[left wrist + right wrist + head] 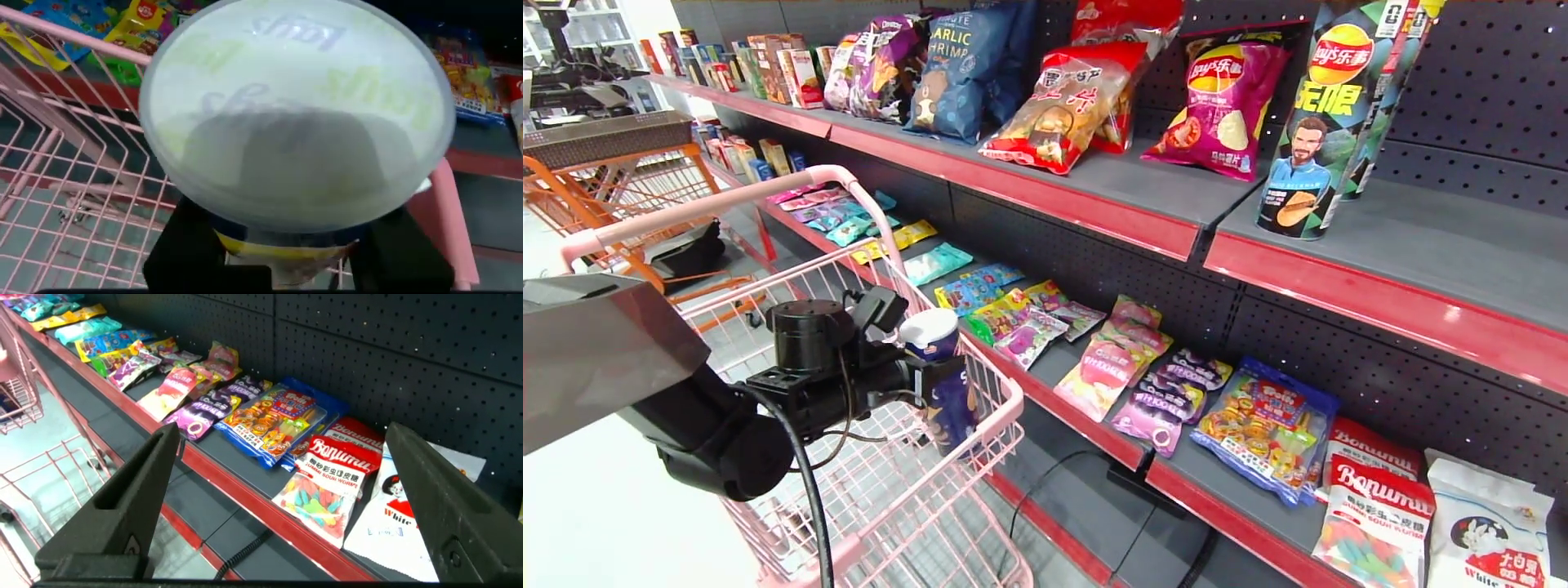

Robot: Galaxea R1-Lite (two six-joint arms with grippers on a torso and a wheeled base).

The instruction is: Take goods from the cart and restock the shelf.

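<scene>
The left jaws grip the chip can [941, 359] upright at the cart [890, 482] rim, so it should rise straight clear of the wire before heading to the shelf [1437, 237] above them; the right jaws stand open.

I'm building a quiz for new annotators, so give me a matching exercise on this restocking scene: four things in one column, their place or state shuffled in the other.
1. white-lidded can
2. tall chip can
3. blue candy bag
4. right gripper

A. lying flat on the lower shelf
B. open, holding nothing
C. clamped by the left gripper, at the pink cart
D. standing upright on the upper shelf

Pairs: 1-C, 2-D, 3-A, 4-B.
</scene>
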